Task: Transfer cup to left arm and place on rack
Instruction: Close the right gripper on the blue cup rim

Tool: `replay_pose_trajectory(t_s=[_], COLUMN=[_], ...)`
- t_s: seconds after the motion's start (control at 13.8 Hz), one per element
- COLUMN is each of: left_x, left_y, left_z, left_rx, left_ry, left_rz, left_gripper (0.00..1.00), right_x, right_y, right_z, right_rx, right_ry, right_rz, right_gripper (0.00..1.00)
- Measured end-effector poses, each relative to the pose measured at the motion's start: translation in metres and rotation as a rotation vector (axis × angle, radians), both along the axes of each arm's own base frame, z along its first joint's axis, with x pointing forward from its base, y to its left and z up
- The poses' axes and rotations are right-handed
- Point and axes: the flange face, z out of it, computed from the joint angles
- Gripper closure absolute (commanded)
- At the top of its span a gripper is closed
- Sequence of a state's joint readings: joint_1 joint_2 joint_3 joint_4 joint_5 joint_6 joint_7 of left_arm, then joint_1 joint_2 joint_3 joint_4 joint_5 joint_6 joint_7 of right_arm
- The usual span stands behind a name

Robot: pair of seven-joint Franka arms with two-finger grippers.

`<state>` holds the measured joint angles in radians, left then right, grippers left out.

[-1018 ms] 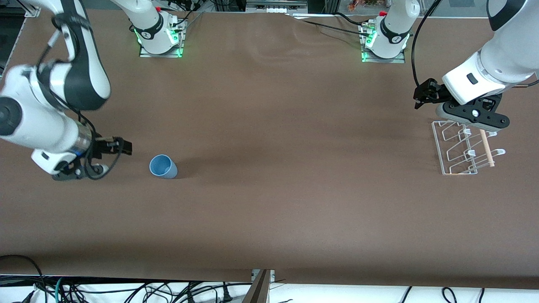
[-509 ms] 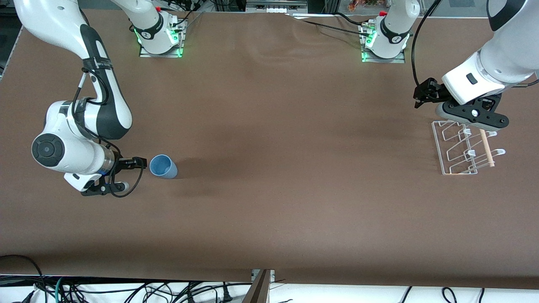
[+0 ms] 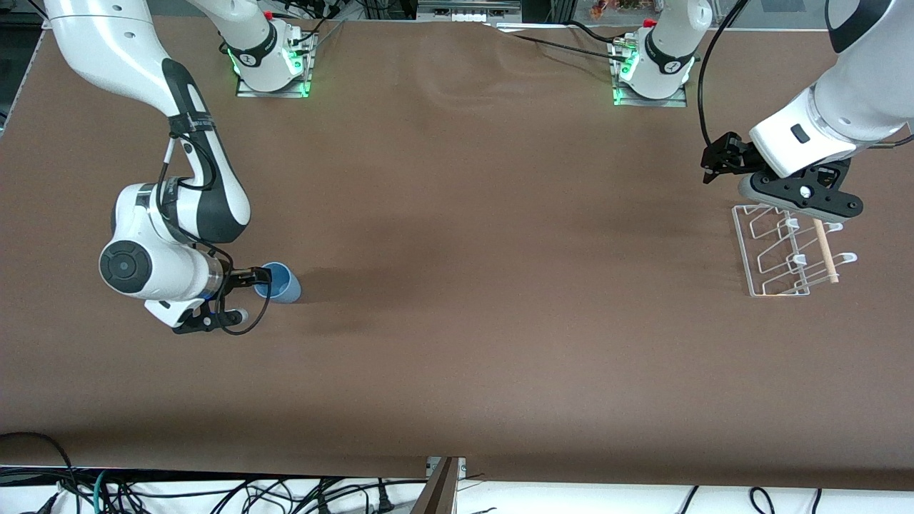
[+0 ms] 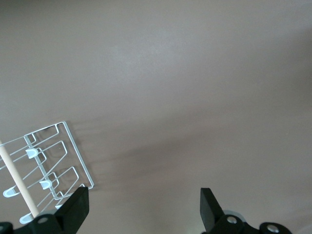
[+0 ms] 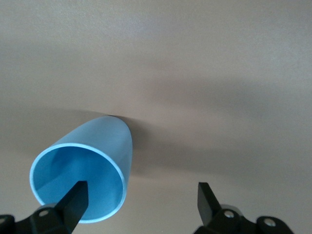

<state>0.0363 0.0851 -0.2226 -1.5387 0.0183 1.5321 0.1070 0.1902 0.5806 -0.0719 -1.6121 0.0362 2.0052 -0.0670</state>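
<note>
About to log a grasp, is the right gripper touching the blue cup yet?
Cannot tell. In the right wrist view one finger overlaps the cup rim; no view shows contact or a gap.

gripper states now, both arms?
Left gripper: open, empty, hanging over the rack.
Right gripper: open, at the cup, one finger over its rim, not gripping.
</note>
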Motion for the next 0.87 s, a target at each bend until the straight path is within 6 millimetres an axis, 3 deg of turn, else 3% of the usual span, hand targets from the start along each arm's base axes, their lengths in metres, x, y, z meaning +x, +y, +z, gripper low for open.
replay_pose_trajectory(t_s=[0.15, 0.36, 0.44, 0.58, 0.87], left_x=[0.000, 0.000, 0.000, 0.000, 0.000], left_y=[0.000, 0.000, 0.000, 0.000, 0.001], left_z=[0.000, 0.000, 0.000, 0.000, 0.000], left_rx=[0.000, 0.000, 0.000, 0.000, 0.000], left_ry=[0.000, 0.000, 0.000, 0.000, 0.000], left_rz=[0.000, 0.000, 0.000, 0.000, 0.002], left_gripper=[0.00, 0.00, 0.00, 0.00, 0.00], right_x=[0.000, -0.001, -0.001, -0.002, -0.003], right_y=[-0.001, 0.001, 0.001, 0.003, 0.007], right_z=[-0.002, -0.007, -0.010, -0.014, -0.019], right_rx=[-0.001, -0.002, -0.003, -0.004, -0.013], right_ry=[0.003, 0.011, 0.015, 0.022, 0.027], right_rz=[-0.001, 0.001, 0.002, 0.004, -0.027], right_gripper=[0.14, 0.15, 0.28, 0.67, 0.97])
